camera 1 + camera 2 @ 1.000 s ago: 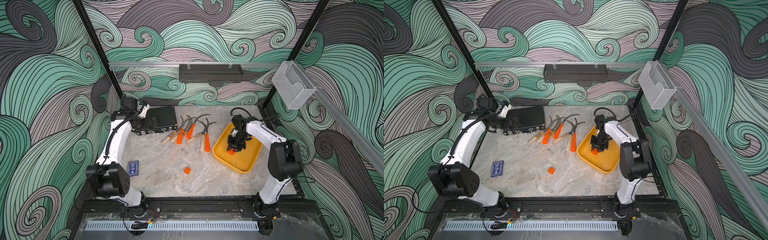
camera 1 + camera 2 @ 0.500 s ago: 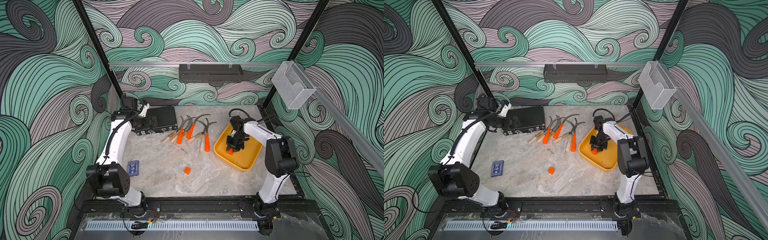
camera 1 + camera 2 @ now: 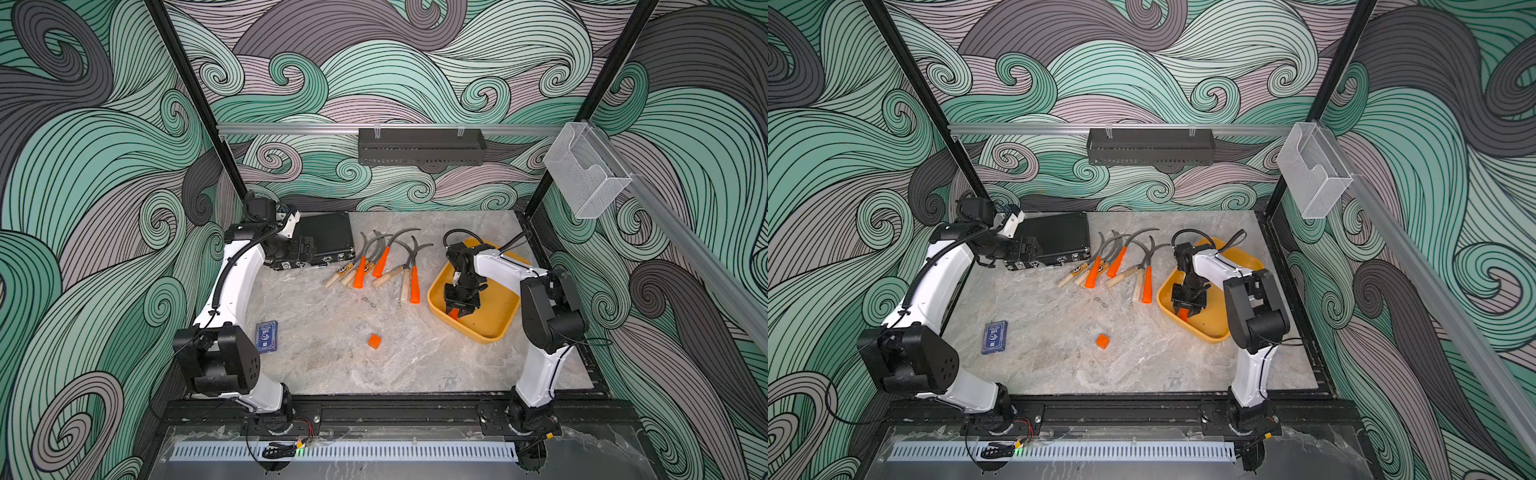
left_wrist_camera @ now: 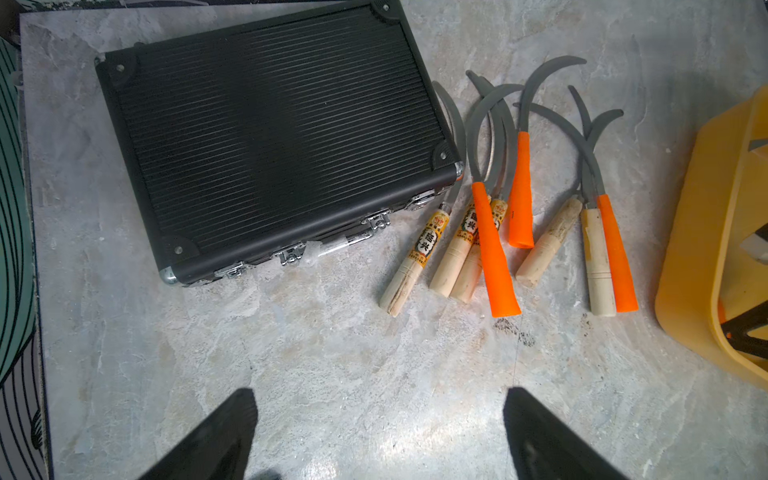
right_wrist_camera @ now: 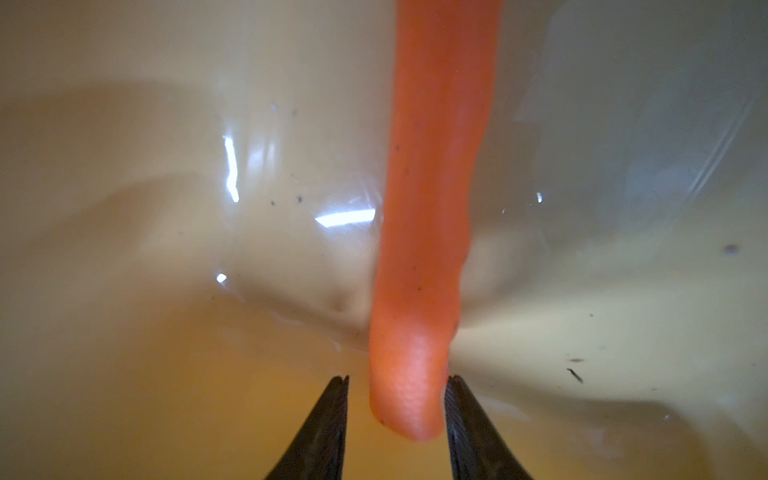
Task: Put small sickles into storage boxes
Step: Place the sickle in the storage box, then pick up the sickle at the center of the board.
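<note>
Several small sickles (image 3: pixel 382 266) (image 3: pixel 1117 266) with grey curved blades lie in a loose pile mid-table, some with orange handles, some with pale wooden ones (image 4: pixel 498 232). The yellow storage box (image 3: pixel 494 328) (image 3: pixel 1212 328) (image 4: pixel 698 232) sits to their right. My right gripper (image 3: pixel 459 311) (image 3: pixel 1187 311) (image 5: pixel 397 378) is down inside it, jaws parted around the end of an orange sickle handle (image 5: pixel 432 208) that lies on the box floor; one side shows a gap, the other finger touches. The blade is hidden by the arm. My left gripper (image 4: pixel 379 391) (image 3: pixel 305 253) hovers open and empty by the black case.
A black ribbed latched case (image 3: pixel 328 237) (image 4: pixel 270 141) lies at the back left, touching the nearest sickle. A small orange cube (image 3: pixel 374 341) and a blue card box (image 3: pixel 267 336) lie nearer the front. A clear bin (image 3: pixel 586 174) hangs on the right rail.
The right gripper's jaws have parted from the orange handle, which now rests in the yellow box. The right arm's elbow shifted slightly. The left arm has not moved.
</note>
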Available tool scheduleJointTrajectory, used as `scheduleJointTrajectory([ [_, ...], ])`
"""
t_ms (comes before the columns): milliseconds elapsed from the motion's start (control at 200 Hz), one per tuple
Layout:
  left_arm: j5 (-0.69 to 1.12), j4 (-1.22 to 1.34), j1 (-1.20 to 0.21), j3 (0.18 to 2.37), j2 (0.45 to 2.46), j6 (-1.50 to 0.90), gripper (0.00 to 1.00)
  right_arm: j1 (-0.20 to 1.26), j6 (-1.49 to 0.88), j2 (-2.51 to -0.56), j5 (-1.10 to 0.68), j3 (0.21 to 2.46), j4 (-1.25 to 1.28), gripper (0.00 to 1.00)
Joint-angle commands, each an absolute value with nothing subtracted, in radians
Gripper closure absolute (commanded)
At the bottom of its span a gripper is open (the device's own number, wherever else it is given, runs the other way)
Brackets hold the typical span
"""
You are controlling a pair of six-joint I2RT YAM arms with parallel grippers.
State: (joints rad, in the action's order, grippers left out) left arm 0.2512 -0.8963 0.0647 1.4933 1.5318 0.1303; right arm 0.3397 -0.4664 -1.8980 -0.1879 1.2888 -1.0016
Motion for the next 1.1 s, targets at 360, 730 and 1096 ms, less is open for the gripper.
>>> scheduleJointTrajectory([
  [360, 0.25, -0.899, 0.056, 1.502, 1.507, 0.155, 0.07, 0.346, -0.442, -1.761, -0.091, 1.339, -1.067, 0.54],
  [730, 0.23, -0.935, 0.057, 1.514, 1.505, 0.179, 0.07, 0.351, -0.379, -1.628, -0.13, 1.481, -1.075, 0.62],
  [1096, 0.198, -0.937, 0.057, 1.538, 1.503, 0.201, 0.06, 0.482, -0.319, -1.703, -0.154, 1.667, -1.077, 0.64],
])
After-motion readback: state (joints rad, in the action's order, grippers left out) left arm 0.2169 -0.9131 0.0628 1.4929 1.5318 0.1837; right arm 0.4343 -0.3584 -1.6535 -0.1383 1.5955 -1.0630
